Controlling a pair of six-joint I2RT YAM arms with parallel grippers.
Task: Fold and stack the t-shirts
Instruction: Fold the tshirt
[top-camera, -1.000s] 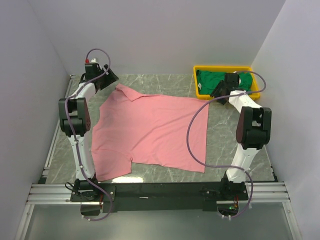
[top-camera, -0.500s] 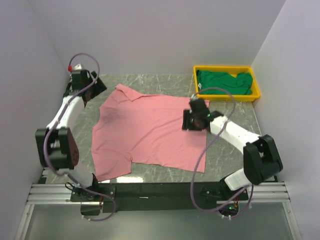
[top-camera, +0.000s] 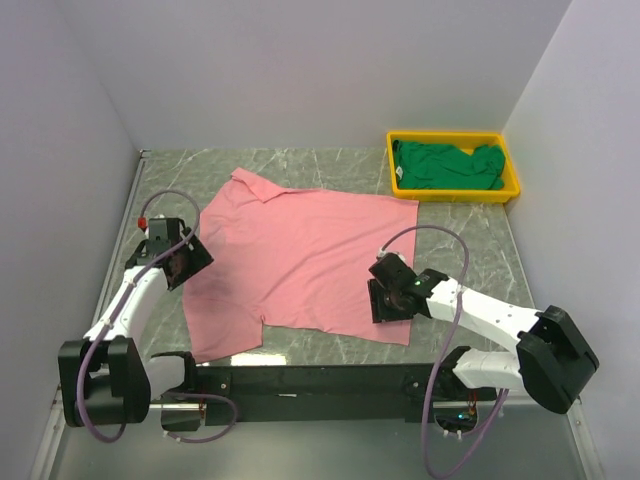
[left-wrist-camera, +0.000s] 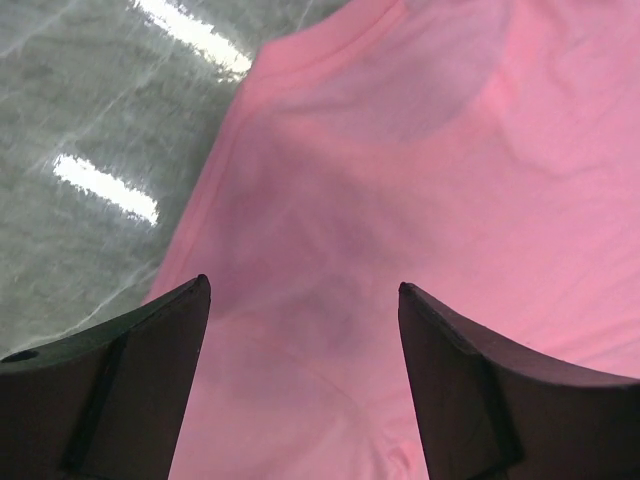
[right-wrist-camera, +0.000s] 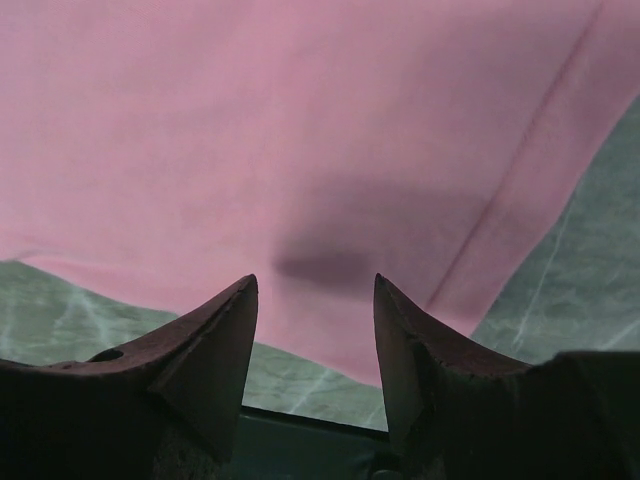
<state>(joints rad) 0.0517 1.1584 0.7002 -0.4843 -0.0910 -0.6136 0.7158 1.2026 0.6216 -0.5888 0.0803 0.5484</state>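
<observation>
I am hovering my left gripper (left-wrist-camera: 303, 287) over the left sleeve of the pink shirt (top-camera: 300, 255), jaws standing wide apart with nothing between them. Pink cloth and a strip of the grey table (left-wrist-camera: 70, 120) are showing below. My right gripper (right-wrist-camera: 314, 280) is hanging over the near right corner of the same shirt, just above its hem, jaws parted and gripping nothing. The pink shirt is lying spread flat across the middle of the table, collar toward the far left. The green shirt (top-camera: 445, 165) is lying bunched inside the yellow tray (top-camera: 455, 193) at the far right corner, well apart from both grippers.
</observation>
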